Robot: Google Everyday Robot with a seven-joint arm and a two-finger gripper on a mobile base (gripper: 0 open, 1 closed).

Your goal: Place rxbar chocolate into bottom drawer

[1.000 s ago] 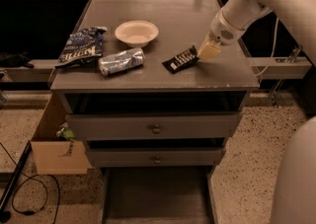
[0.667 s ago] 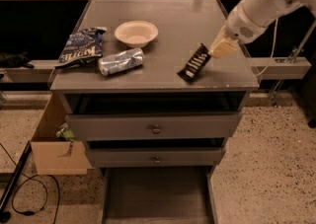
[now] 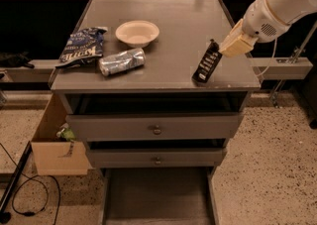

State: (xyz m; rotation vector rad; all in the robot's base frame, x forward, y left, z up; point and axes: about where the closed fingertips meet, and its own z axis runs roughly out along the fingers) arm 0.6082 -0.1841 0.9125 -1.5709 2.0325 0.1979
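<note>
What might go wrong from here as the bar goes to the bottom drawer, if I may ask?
The gripper, over the table's right front corner, seems to hold the rxbar chocolate by its upper end only, so the tilted bar may slip out. The bottom drawer sits below two part-open knobbed drawers; a release from high up could land the bar on those instead.

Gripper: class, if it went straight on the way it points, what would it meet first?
The gripper, at the front right of the cabinet top, points down-left along the chocolate bar it holds. Past the bar it would likely meet the cabinet top, though depth is unclear.
</note>
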